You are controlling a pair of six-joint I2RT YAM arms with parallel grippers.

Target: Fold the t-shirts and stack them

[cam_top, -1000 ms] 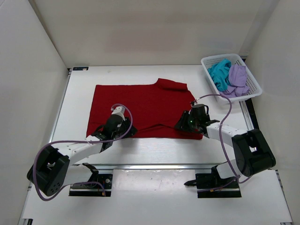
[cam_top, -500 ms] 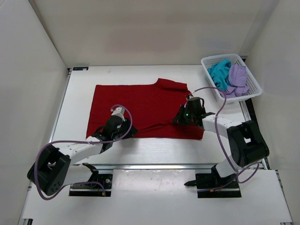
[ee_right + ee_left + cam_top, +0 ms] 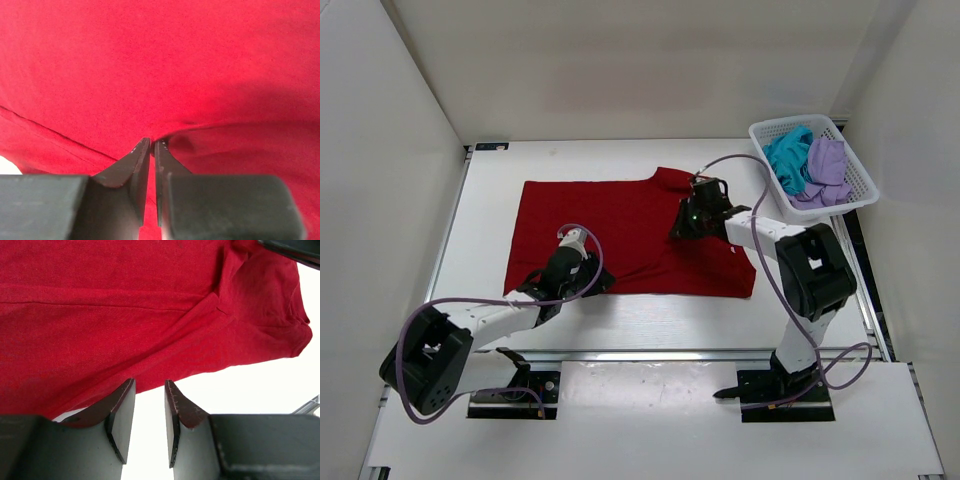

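A dark red fabric t-shirt (image 3: 620,225) is spread on the middle of the white table (image 3: 650,312). A white plastic mesh basket (image 3: 861,186) is set at the far right corner, apart from it. In the basket, a teal fabric t-shirt (image 3: 784,156) is lodged left of a lavender fabric t-shirt (image 3: 828,165). The left gripper (image 3: 149,383) is placed at the spread shirt's near hem, and the right gripper (image 3: 152,142) on its right half.

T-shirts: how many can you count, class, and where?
3. The red t-shirt lies spread on the table; the teal t-shirt and lavender t-shirt sit bunched in the basket, where more may be hidden.
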